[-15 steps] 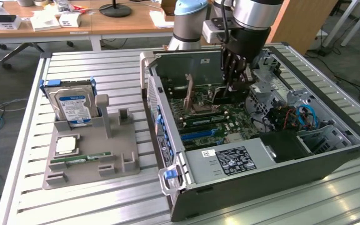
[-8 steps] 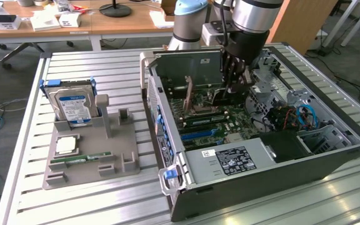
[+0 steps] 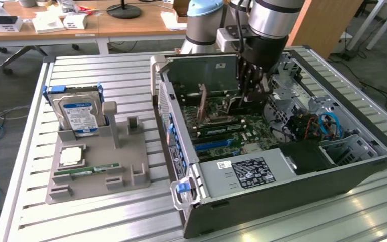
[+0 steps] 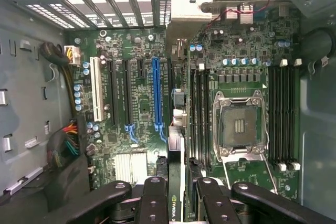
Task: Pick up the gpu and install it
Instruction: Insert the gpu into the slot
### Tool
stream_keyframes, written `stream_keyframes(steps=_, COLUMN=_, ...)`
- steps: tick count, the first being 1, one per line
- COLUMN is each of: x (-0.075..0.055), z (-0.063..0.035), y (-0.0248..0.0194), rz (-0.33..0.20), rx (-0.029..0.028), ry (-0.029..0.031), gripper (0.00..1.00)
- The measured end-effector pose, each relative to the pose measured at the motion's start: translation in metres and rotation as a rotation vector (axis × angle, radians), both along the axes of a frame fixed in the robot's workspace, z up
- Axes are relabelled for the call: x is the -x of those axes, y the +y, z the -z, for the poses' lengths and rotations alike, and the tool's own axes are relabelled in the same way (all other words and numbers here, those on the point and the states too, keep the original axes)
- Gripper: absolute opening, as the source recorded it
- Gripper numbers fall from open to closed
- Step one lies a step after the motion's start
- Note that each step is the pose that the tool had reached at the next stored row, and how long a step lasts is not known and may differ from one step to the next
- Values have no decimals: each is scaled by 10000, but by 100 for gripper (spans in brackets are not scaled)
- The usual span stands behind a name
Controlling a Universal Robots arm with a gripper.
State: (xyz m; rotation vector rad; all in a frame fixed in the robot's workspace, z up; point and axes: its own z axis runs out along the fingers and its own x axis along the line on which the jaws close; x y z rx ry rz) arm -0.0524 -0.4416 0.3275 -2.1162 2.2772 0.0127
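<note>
Gripper [image 4: 178,184] closed narrowly on the gpu [image 4: 177,148], held edge-on above the motherboard [image 4: 136,103] inside the computer case [image 3: 281,201]. Long axis parallel to the blue expansion slot [image 4: 156,93], offset slightly toward the CPU socket [image 4: 240,124].

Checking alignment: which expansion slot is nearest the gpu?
The long blue slot, right beside the gpu held in the hand; the black slots and white slot sit farther off.
</note>
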Motion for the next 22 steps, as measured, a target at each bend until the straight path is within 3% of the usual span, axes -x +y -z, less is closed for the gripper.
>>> stream_keyframes(steps=14, x=0, z=98, y=0, rz=0, rx=0, ry=0, gripper=26)
stream_keyframes(steps=22, x=13, z=108, y=0, rz=1, rx=-1, ry=-1, gripper=26)
